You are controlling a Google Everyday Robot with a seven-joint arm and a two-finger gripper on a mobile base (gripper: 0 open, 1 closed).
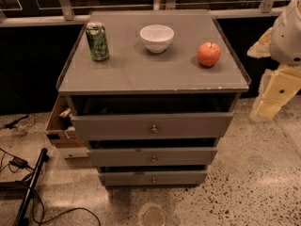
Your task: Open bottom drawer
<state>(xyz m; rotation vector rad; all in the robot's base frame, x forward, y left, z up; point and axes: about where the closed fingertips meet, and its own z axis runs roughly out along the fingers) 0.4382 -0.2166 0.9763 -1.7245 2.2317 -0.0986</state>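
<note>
The slim grey bottom drawer (127, 178) sits lowest in the cabinet, below the front edge of the grey surface (141, 74), with its small round metal knob (153, 179) at centre. The cream gripper (275, 95) hangs well apart, off the surface's right edge; I cannot tell how its jaws stand. Best to drop low, meet the knob squarely and pull straight outward.
</note>
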